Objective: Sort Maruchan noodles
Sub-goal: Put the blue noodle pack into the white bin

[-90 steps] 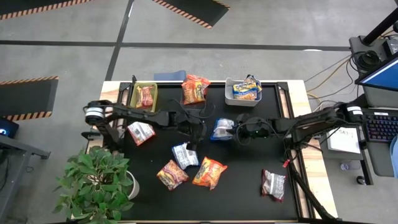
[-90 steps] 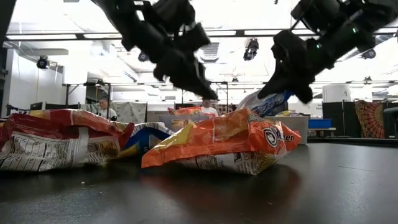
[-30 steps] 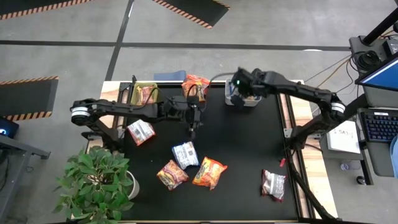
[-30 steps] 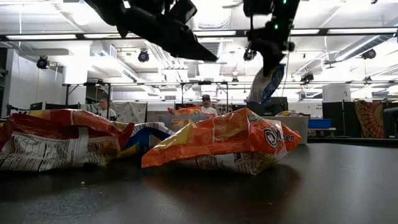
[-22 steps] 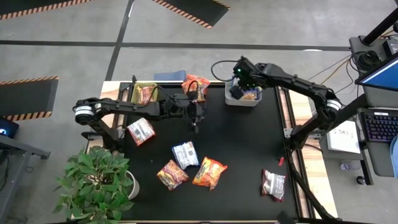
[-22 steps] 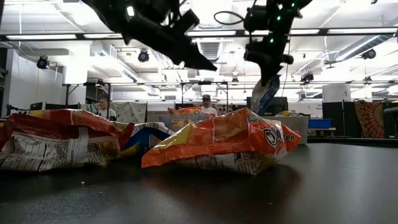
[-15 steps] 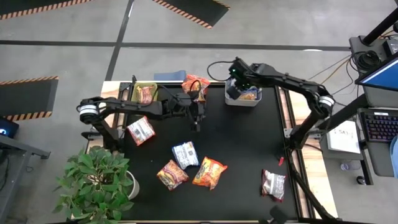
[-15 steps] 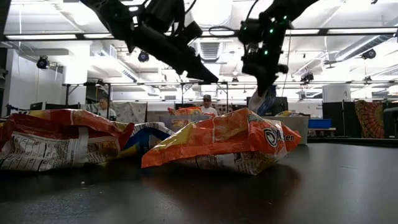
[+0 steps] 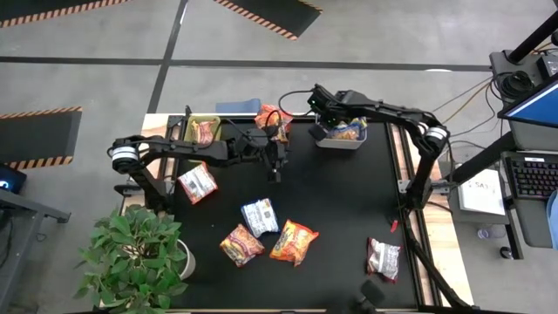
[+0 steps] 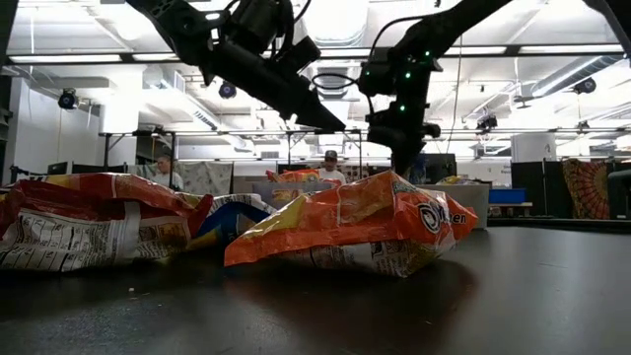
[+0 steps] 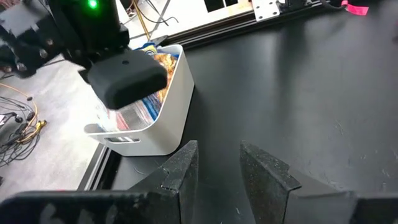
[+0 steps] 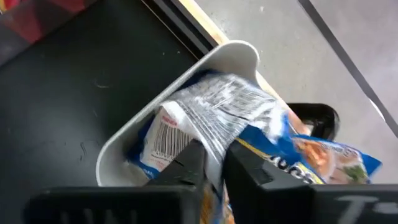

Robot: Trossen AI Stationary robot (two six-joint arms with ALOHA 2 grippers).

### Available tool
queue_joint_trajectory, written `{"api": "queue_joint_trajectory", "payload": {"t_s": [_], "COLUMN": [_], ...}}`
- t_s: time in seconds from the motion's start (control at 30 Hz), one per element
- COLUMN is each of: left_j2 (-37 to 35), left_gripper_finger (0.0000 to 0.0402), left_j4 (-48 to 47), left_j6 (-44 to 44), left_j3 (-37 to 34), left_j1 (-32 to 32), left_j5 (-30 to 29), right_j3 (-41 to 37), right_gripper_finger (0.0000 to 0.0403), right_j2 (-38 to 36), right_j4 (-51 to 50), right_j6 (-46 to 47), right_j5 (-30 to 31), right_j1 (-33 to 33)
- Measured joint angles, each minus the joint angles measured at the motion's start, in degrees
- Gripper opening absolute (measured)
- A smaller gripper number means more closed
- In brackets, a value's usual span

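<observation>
While the black table (image 9: 349,218) carries scattered packets, the white bin (image 12: 134,134) at its far edge holds a blue-and-yellow packet (image 12: 230,124) whose edge sits pinched between the right gripper's (image 12: 211,163) nearly closed jaws. Mid-table, the left gripper (image 11: 216,168) hangs empty above bare tabletop near that bin, jaws slightly apart.

My right fingers (image 12: 245,168) are matt dark plastic, closed on a blue-and-yellow packet (image 12: 249,124) of crinkly, glossy film. The white bin (image 11: 168,99) under it looks like smooth, slightly glossy plastic. The black tabletop (image 11: 311,93) is matt and faintly scuffed, and the near orange packet (image 10: 355,232) is shiny, wrinkled plastic.
</observation>
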Motion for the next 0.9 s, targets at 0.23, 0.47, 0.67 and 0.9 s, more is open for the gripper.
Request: {"api": "queue_joint_trajectory", "payload": {"t_s": [0.23, 0.47, 0.67, 0.9], "left_j2": [0.0, 0.0, 0.0, 0.0], "left_gripper_finger": [0.0102, 0.0102, 0.0102, 0.0102], "left_j4": [-0.2, -0.1, -0.1, -0.5], "left_j6": [0.0, 0.0, -1.2, -2.2], "left_j3": [0.0, 0.0, 0.0, 0.0], "left_j1": [0.0, 0.0, 0.0, -0.1], "left_j5": [0.0, 0.0, 0.1, 0.1], "right_j3": [-0.1, -0.8, -1.2, -1.3], "right_gripper_finger": [0.0108, 0.0132, 0.0107, 0.0073], "right_j2": [0.3, 0.6, 2.4, 2.4], "right_j4": [2.7, 10.4, 14.5, 12.7], "right_j6": [0.0, 0.9, 1.5, 1.1], "right_j5": [-3.0, -10.7, -10.7, -10.3], "right_j1": [0.0, 0.5, 0.5, 0.5]}}
